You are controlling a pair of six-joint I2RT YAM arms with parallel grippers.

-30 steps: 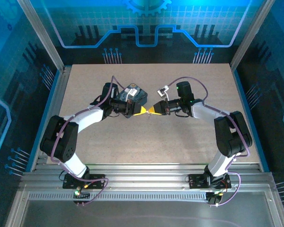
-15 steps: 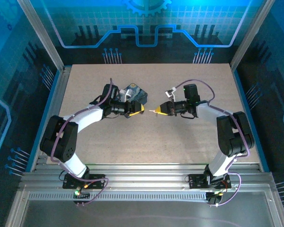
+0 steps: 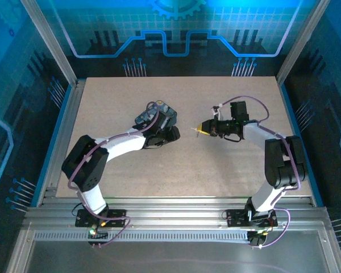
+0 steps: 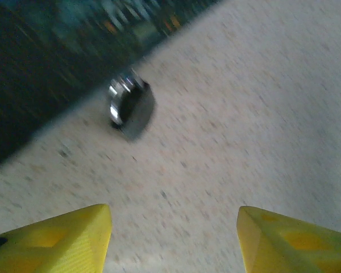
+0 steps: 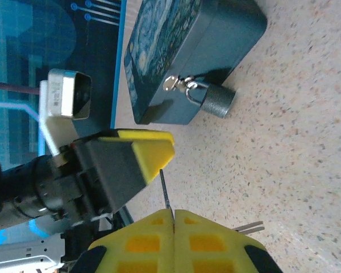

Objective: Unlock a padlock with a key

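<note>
The padlock [image 5: 216,101] is small and dark grey, and its shackle hangs through the hasp of the dark blue swirl-patterned box [image 5: 182,45]. My right gripper [image 5: 173,215] is shut on the key [image 5: 165,190], whose thin silver blade sticks out past the yellow fingertips toward the box. In the top view the right gripper [image 3: 200,130] hovers right of the box [image 3: 157,114]. My left gripper [image 3: 171,134] sits just in front of the box with its jaws open and empty. In the left wrist view the left gripper [image 4: 173,239] frames bare table, with the blurred padlock [image 4: 131,107] ahead.
One yellow finger of the left gripper [image 5: 150,152] lies between my right fingertips and the box. Two thin metal prongs [image 5: 249,228] poke out beside the right fingers. The speckled table [image 3: 216,170] is ringed by blue panels and metal rails.
The two grippers met tip to tip a second ago. The left gripper has since opened and swung in toward the box. The right gripper has drawn back to the right with the key.
</note>
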